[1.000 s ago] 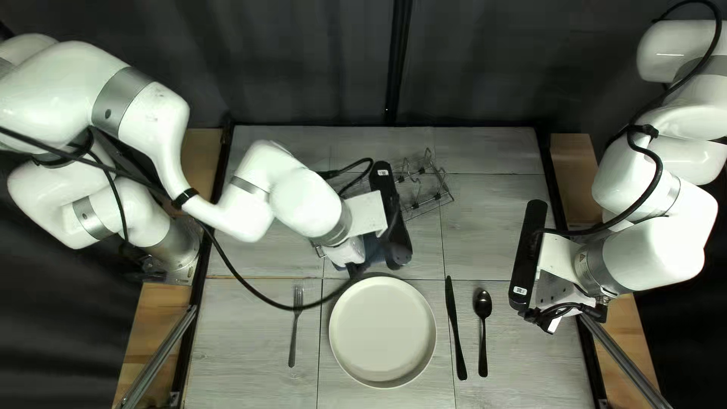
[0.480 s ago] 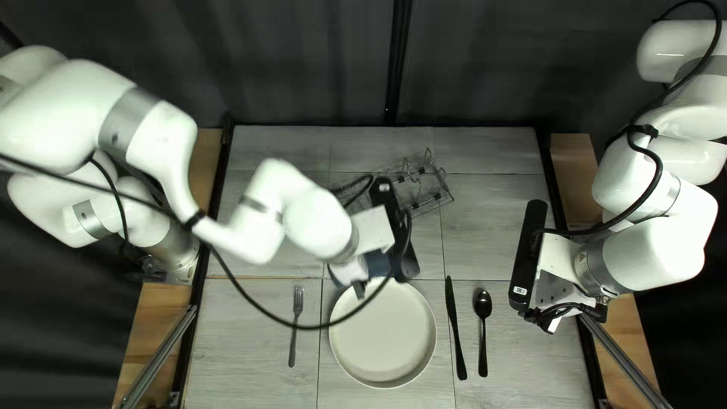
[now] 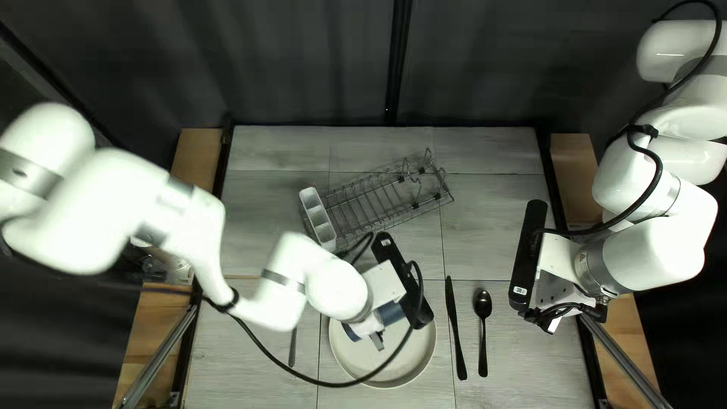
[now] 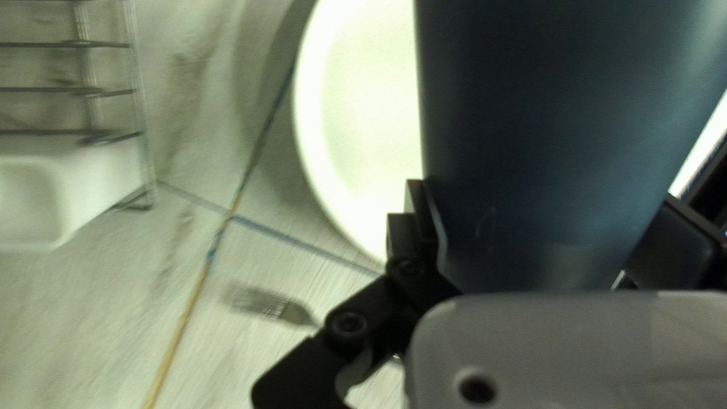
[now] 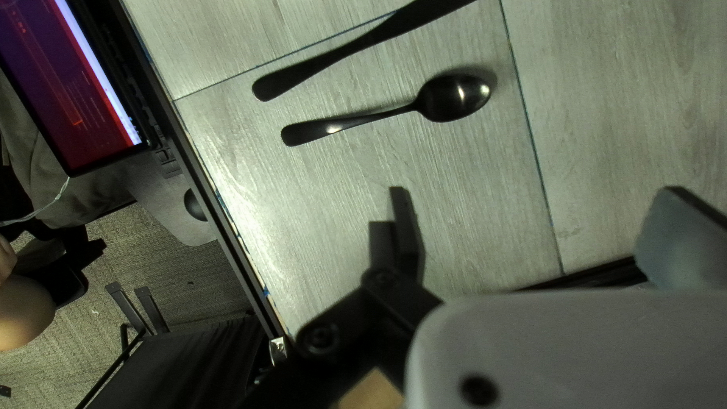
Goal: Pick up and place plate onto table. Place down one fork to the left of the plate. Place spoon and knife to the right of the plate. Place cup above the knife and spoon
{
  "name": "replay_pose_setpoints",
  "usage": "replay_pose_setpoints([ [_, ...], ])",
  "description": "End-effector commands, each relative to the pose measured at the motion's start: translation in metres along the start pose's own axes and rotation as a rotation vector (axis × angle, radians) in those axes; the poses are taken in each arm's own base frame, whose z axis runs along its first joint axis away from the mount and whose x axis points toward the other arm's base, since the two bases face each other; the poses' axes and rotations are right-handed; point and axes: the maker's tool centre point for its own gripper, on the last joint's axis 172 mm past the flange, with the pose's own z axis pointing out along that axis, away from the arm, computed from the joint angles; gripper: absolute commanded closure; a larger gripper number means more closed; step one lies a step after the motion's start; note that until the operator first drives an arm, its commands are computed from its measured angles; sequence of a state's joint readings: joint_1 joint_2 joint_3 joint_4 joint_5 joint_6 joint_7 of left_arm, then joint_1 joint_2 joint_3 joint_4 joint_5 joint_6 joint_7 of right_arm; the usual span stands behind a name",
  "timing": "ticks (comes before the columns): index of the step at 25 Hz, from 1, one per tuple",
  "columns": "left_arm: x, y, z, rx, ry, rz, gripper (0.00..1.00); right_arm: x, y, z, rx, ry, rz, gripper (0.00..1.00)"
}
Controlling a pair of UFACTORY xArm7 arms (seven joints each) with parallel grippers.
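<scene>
Blue cup (image 4: 570, 151) moved farther over the plate (image 3: 410, 356), clamped between the left gripper's (image 3: 375, 335) fingers, fork (image 4: 265, 304) near them, knife (image 5: 348, 50) and spoon (image 5: 454, 97) ahead of the right gripper's (image 3: 553, 324) spread fingers.

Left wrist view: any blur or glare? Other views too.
Left wrist view: fork smeared, plate nearly washed out. Right wrist view: small glints on the spoon, soft shadow along its bowl. Top left view: left arm blurred, likely by motion.
</scene>
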State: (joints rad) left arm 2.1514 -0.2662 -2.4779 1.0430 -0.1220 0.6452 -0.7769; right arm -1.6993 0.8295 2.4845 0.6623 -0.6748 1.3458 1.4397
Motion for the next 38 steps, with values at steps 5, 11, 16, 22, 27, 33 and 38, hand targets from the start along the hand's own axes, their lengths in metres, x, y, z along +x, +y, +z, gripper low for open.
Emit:
replay_pose_setpoints([
  [5, -0.01, 0.013, 0.036, -0.052, -0.01, -0.006, 1.0, 0.0, 0.0, 0.0, 0.0, 0.0, 0.0, 0.0],
  [11, -0.021, 0.008, 0.051, -0.089, -0.033, -0.021, 0.17, 0.0, 0.0, 0.0, 0.0, 0.0, 0.0, 0.0],
  [16, -0.019, 0.004, 0.047, -0.104, -0.039, -0.022, 0.0, 0.0, 0.0, 0.0, 0.0, 0.0, 0.0, 0.0],
  [22, -0.019, -0.029, -0.005, -0.073, -0.02, -0.033, 0.0, 0.0, 0.0, 0.0, 0.0, 0.0, 0.0, 0.0],
  [27, -0.014, -0.088, -0.067, -0.031, 0.023, -0.043, 0.0, 0.0, 0.0, 0.0, 0.0, 0.0, 0.0, 0.0],
  [33, -0.001, -0.153, -0.159, 0.032, 0.069, 0.026, 0.0, 0.0, 0.0, 0.0, 0.0, 0.0, 0.0, 0.0],
  [38, -0.021, -0.209, -0.235, 0.102, 0.094, 0.085, 0.0, 0.0, 0.0, 0.0, 0.0, 0.0, 0.0, 0.0],
])
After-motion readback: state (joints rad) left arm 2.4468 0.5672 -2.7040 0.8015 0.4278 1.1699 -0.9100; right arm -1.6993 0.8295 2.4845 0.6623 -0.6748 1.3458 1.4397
